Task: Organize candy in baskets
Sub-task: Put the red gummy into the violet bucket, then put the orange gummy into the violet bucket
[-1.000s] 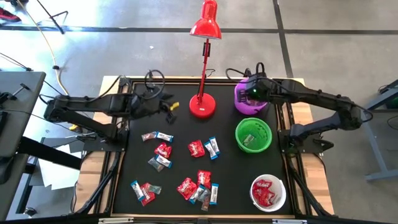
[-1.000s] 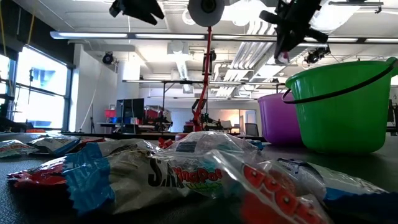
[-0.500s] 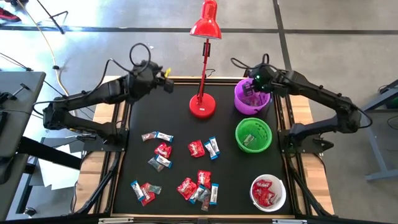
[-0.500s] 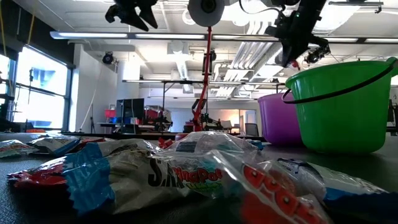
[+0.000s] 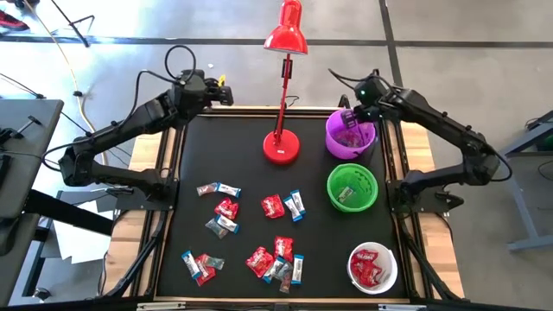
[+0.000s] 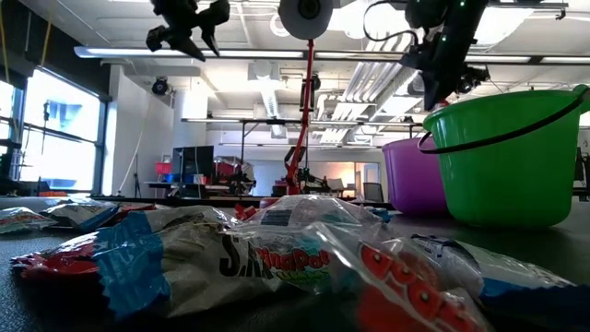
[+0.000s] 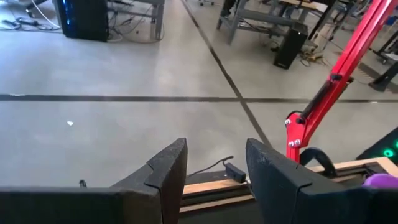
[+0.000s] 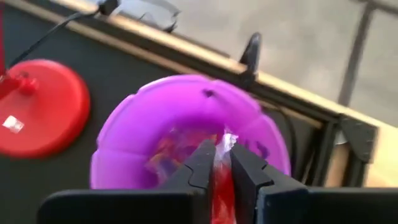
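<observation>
Hovering right gripper [image 8: 222,163] sits directly above your purple basket [image 8: 130,127], fingers pinching 1 red candy [image 8: 222,186] hanging lengthwise downward; left gripper [image 7: 216,165], far-left, stands open, empty.

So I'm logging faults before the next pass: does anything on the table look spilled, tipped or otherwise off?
Nothing stands out. The purple, green and white round plastic tubs stand upright, the red desk lamp is upright, and the loose wrapped sweets lie flat on the black mat, still to be sorted.
</observation>
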